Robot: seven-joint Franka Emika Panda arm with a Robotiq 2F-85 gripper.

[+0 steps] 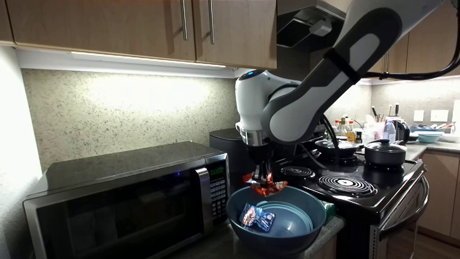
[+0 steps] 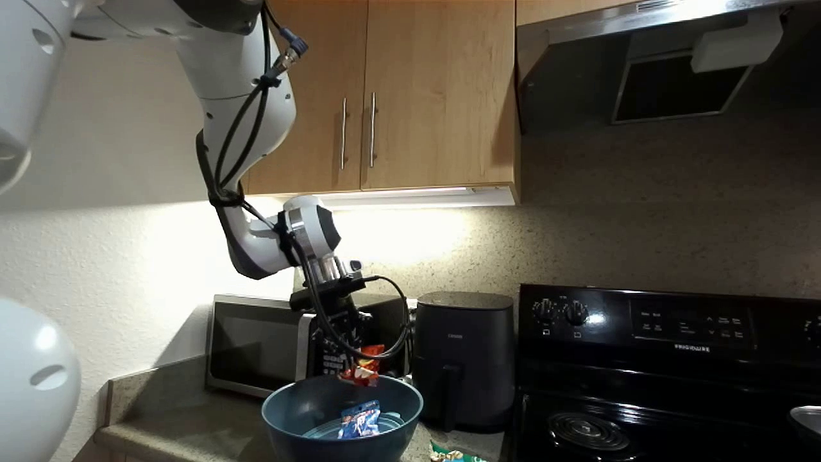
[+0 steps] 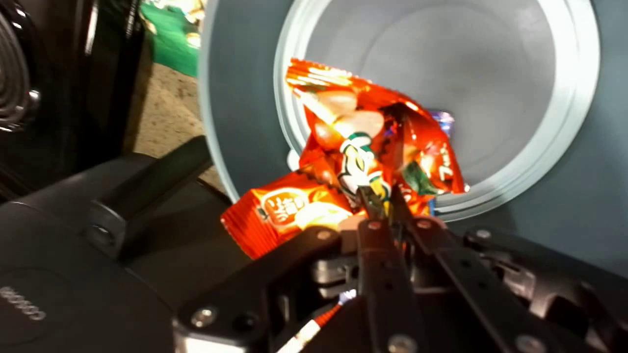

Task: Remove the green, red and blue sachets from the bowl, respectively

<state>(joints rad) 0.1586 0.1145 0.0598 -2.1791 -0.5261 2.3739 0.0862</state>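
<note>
Red glossy foil sachet (image 3: 338, 162): I am grasping this item in my black two-finger claw (image 3: 384, 196), clenching it near its middle, with foil spreading out on both sides of the grip. The sachet is hanging above the deep, round, dark blue bowl (image 1: 276, 245), near the rim section facing the black rounded air fryer (image 2: 474, 340); in the wrist view it is overlapping that rim. Whether foil is touching the rim, I cannot tell. Sequence status: the green printed sachet (image 3: 172, 40) is lying outside the bowl, on the speckled stone-look counter (image 3: 167, 93), so I am judging step one complete. I am judging step two, removal of the red sachet, to be in hand. Step three is pending: the shiny blue printed sachet (image 1: 257, 217) is lying inside the bowl. For the next move, I am anticipating a firm grip and a sideways carry until all the foil is clearing the rim, then a lowering to the counter, preferably near the green sachet, before letting go.
</note>
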